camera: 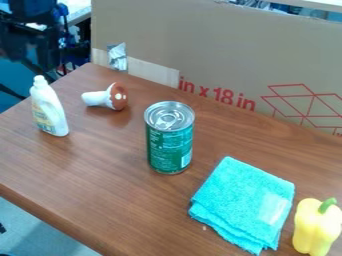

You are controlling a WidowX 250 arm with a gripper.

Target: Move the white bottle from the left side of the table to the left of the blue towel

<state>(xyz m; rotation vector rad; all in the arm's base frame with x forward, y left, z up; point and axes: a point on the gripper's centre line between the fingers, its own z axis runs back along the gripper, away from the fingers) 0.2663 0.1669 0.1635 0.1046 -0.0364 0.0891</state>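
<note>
Things on the table [100, 190] number five, one of each kind. The white bottle [50, 107], narrow-necked with a yellow-green label, stands between nine and ten o'clock. One brown-capped toy mushroom [107, 98] lies at ten, one green can [169, 145] stands near centre, one folded turquoise cloth [240, 200] lies at five, and one yellow pepper [315, 229] is between four and five. At the upper left is the black claw [30, 42]; its opening and any hold cannot be told.

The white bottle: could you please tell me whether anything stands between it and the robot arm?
Nothing visible stands between the black arm at the upper left and the white bottle; the toy mushroom lies off to the right.
</note>
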